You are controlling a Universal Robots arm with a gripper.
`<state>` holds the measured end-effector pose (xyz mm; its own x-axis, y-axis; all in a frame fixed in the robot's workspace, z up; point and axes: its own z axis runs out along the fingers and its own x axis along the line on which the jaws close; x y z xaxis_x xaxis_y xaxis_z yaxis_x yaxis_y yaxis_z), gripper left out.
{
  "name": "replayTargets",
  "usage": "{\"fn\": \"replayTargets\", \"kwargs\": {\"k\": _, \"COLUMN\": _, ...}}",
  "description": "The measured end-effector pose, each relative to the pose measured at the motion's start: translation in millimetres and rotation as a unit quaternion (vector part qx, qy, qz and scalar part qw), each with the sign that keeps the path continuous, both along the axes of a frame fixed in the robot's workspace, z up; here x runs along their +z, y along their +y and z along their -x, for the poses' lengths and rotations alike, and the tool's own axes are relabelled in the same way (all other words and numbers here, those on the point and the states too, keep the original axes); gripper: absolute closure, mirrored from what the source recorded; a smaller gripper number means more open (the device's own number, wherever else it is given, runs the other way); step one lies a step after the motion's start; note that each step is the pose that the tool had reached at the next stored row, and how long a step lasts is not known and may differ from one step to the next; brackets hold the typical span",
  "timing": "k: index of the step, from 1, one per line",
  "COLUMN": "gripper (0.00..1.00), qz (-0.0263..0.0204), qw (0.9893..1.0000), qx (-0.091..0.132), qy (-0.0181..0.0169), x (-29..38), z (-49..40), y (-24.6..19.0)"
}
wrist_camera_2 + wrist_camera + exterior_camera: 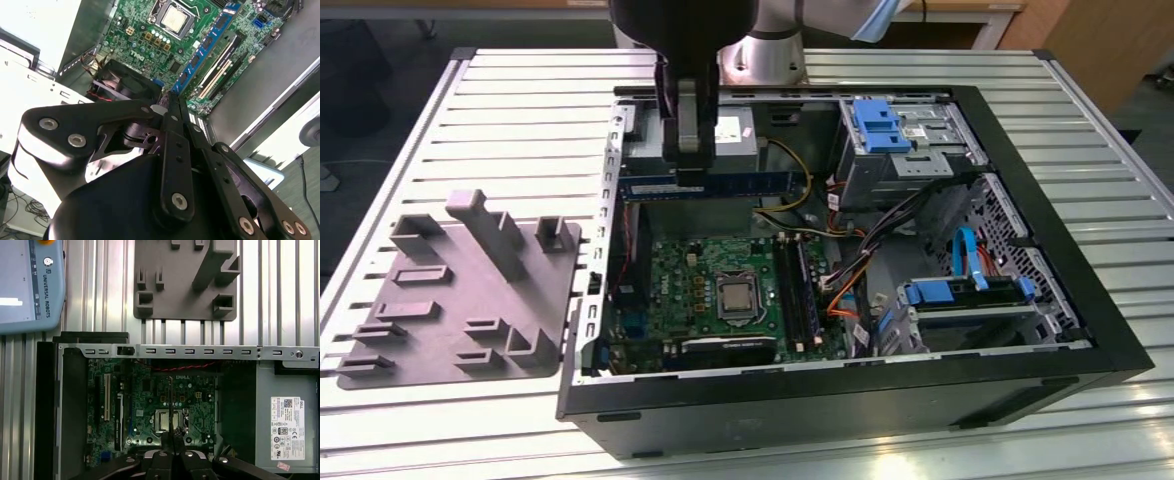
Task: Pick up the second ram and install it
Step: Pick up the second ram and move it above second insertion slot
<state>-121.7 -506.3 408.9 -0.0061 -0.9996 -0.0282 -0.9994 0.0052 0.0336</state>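
The second ram (754,182) hung clenched in the gripper (690,178). I reckoned it wanted squaring to the slots (787,285), at five o'clock in the exterior view, before any pressing.

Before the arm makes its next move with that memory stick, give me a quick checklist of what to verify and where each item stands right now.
1. Grip: the tool is shut on the second ram. Ok.
2. Free memory slot beside the installed ram. Ok.
3. Stick lined up with the slot: in the exterior view it lies crosswise to the slots, up by the power supply. Not ok.
4. Cables beside the slots out of the way. Cannot tell.
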Motion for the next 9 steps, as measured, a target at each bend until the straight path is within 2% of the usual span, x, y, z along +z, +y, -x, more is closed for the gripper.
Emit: {"fn": "replayTargets", "kwargs": {"k": 9, "gripper": 0.89, "qz": -0.0001, "qw": 1.0000, "qx": 0.000, "qy": 0.0000, "x": -0.3, "z": -1.5, "y": 0.1}}
